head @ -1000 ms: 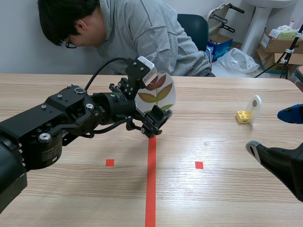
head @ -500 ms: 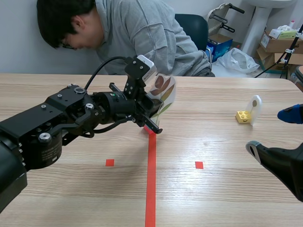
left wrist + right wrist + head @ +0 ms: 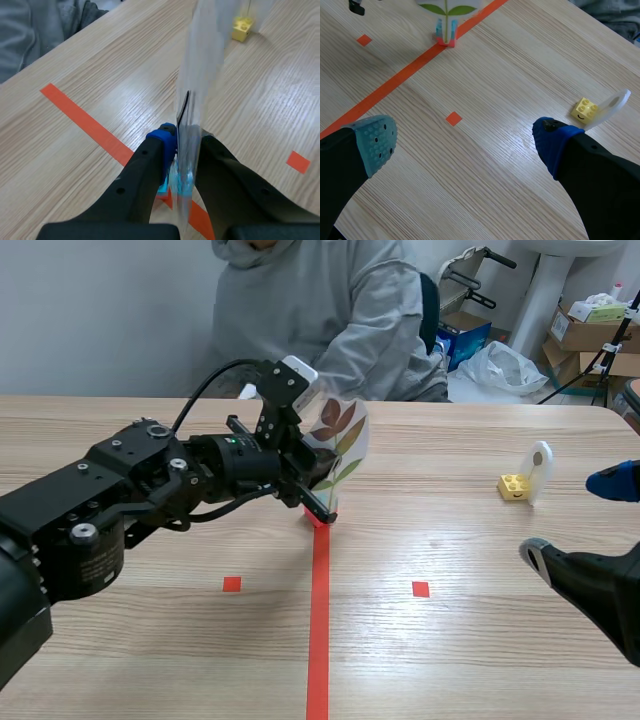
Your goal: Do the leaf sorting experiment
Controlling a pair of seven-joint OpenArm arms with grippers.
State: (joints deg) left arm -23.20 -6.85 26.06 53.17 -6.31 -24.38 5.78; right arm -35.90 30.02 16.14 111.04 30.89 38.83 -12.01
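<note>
A clear laminated leaf card (image 3: 338,440) stands upright in a small red and blue base (image 3: 318,517) on the orange-red centre line. My left gripper (image 3: 322,498) is shut on the card's lower part. In the left wrist view the card (image 3: 200,65) shows edge-on, pinched between the two fingers of this gripper (image 3: 185,150). The right wrist view shows the card's lower leaves (image 3: 449,7) and base (image 3: 446,34) far ahead. My right gripper (image 3: 578,520) hangs open at the table's right, holding nothing (image 3: 465,135). A yellow brick (image 3: 514,485) carries a small white card (image 3: 540,466).
A person in a grey sweater (image 3: 330,310) sits across the table behind the leaf card. The yellow brick (image 3: 585,109) and its white card (image 3: 614,104) lie just ahead of my right finger. Boxes and a bag sit beyond the table's far right.
My left gripper has closed on the leaf card, which now leans slightly. The person has sat up and drawn the hand away. The right arm has not moved.
</note>
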